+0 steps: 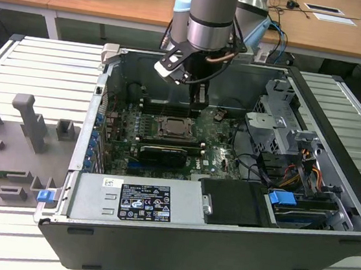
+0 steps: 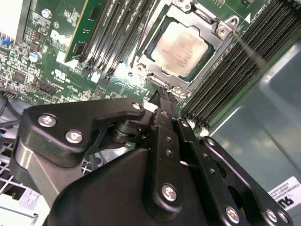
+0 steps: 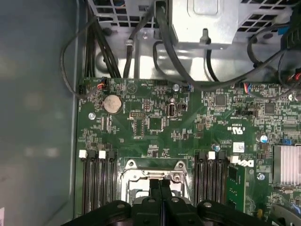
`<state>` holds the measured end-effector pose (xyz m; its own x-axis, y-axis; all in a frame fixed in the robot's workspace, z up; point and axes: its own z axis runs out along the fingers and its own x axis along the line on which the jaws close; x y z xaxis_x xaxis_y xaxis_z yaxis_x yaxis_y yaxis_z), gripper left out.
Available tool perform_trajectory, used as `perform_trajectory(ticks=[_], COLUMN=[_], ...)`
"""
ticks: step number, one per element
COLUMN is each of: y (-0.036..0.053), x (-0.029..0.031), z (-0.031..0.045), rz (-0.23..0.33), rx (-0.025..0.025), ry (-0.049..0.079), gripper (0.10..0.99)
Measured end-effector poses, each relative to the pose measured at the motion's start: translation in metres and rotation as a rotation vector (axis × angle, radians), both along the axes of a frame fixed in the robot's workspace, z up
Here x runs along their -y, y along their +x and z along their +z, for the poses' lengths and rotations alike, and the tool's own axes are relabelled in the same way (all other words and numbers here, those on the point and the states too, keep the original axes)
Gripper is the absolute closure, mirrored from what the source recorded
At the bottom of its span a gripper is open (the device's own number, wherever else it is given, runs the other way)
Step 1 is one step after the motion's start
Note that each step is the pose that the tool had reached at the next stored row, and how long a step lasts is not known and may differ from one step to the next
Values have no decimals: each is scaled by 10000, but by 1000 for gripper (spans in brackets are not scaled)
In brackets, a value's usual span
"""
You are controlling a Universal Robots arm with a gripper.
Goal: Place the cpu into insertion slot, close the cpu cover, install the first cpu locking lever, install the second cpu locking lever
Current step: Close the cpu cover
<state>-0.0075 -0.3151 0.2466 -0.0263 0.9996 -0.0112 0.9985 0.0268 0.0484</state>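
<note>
The cpu (image 2: pixel 181 44), a pale silvery square, lies in the insertion slot (image 3: pixel 141 175) on the green board. The cpu cover (image 2: pixel 197 18), a shiny metal frame, lies flat around the chip. In the exterior view the cpu (image 1: pixel 173 127) sits mid-board, and my gripper (image 1: pixel 199 101) hangs just behind it. My gripper (image 2: pixel 163 96) is shut, its black fingertips pressed together at the socket's rim; they pinch nothing. A thin lever rod (image 2: pixel 256 55) stands up beside the socket. In the first wrist view my gripper (image 3: pixel 160 184) reaches the socket's edge.
Black memory slots (image 2: pixel 225 80) flank the socket on both sides. A long graphics card (image 1: pixel 162 152) lies in front of it. A drive cage (image 1: pixel 277 120) with cables fills the exterior view's right, a power supply (image 1: pixel 137 202) the front. Case walls (image 1: pixel 97 119) enclose the board.
</note>
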Motion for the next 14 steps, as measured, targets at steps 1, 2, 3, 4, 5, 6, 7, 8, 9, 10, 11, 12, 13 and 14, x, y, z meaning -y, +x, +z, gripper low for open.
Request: perform_trajectory(ticks=[1,2,3,4,5,6,7,8,9,10,11,12,13,14], y=[-19,-39,-108,-156,-184,-205,-221,-226,-229,-232,-239,-249,-258,-264], x=[0,0,0,0,0,0,0,0,0,0,0,0,0,0], z=[-13,-20,-34,-43,-47,-52,-56,-57,-57,-58,-59,-59,-59,-60], rz=[1,3,10,15,23,33,56,72,83,93,107,115,118,120], rx=[-3,-4,-7,-9,-11,-13,-18,-19,-19,-19,-19,-19,-18,-18], ry=[0,0,-1,0,0,1,0,-1,0,0,1,0,1,1], gripper=[980,980,980,980,980,980,980,980,980,980,980,980,980,980])
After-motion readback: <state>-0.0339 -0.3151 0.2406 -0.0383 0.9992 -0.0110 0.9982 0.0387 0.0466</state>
